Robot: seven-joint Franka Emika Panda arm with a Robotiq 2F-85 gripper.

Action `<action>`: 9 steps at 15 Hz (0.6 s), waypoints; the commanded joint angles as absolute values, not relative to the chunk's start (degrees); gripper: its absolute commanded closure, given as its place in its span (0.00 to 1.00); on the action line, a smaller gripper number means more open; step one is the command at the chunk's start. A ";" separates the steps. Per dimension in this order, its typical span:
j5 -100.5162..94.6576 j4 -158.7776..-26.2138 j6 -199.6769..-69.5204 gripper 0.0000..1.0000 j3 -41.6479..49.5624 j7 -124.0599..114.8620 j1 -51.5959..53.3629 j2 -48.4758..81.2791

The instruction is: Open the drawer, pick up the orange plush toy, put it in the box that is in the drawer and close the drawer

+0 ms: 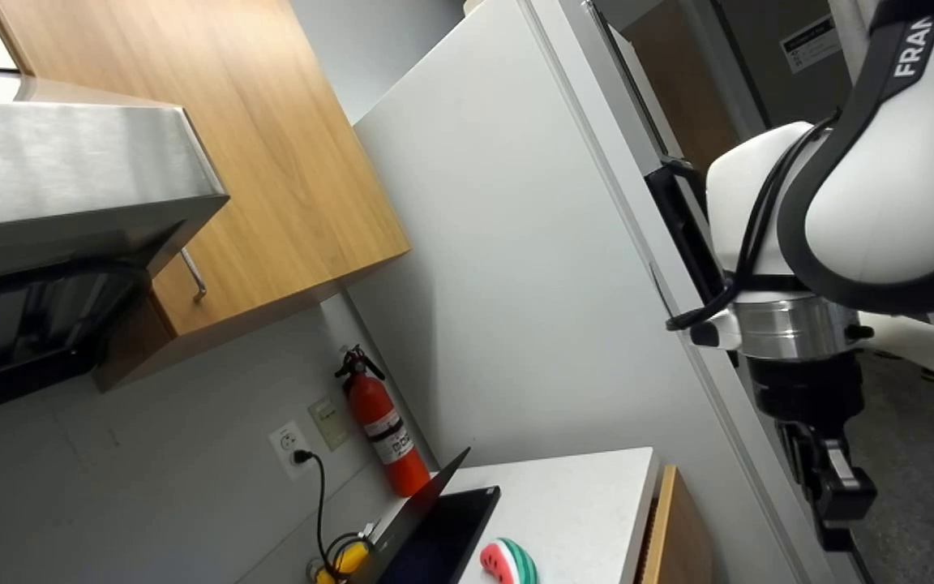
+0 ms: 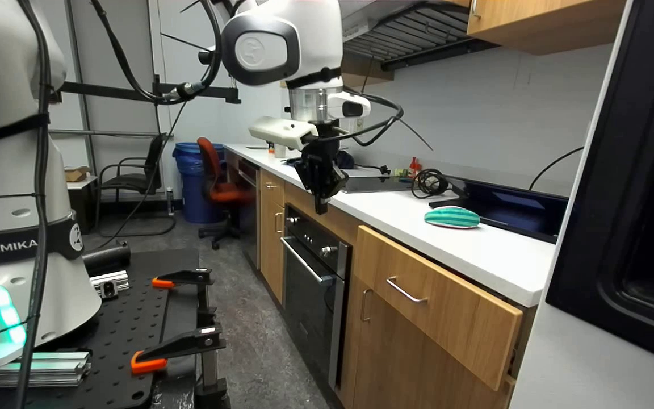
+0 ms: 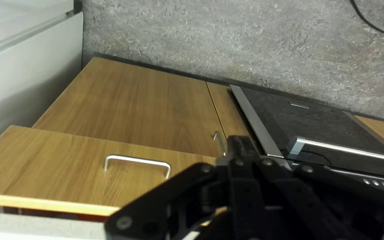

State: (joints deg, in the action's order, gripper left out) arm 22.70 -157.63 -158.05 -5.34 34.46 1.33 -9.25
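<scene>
White arm (image 1: pixel 893 203) lettered “FRAN”, base (image 2: pixel 9 284) lettered “EMIKA”, drawer (image 2: pixel 435 304) ajar

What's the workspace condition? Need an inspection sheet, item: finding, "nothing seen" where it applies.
Surface: white countertop, clutter on it.
Drawer: pulled partly out.
Orange plush toy: nothing seen.
Box: cannot confirm; a red strip shows in the gap behind the drawer front, wrist view.
Clutter: watermelon-patterned item, dark unidentified item.
Hand: shut, nothing seen in it, clear of the drawer.
Cables: black coil by the dark item; black cord plugged into an outlet; others along the arm.
Surroundings: fire extinguisher near the outlet, oven, red chair, blue bin.
</scene>
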 commanded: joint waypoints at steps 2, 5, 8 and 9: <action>23.33 -158.64 -160.88 1.00 -0.81 36.91 7.58 -13.94; 23.34 -157.20 -162.37 0.74 1.31 37.16 10.03 -13.44; 25.24 -157.39 -163.62 0.59 0.32 38.67 9.41 -14.01; 25.46 -157.19 -163.87 0.52 0.47 38.93 9.56 -14.02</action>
State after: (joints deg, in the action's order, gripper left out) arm 22.85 -157.19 -162.78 0.58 36.01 9.41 -12.50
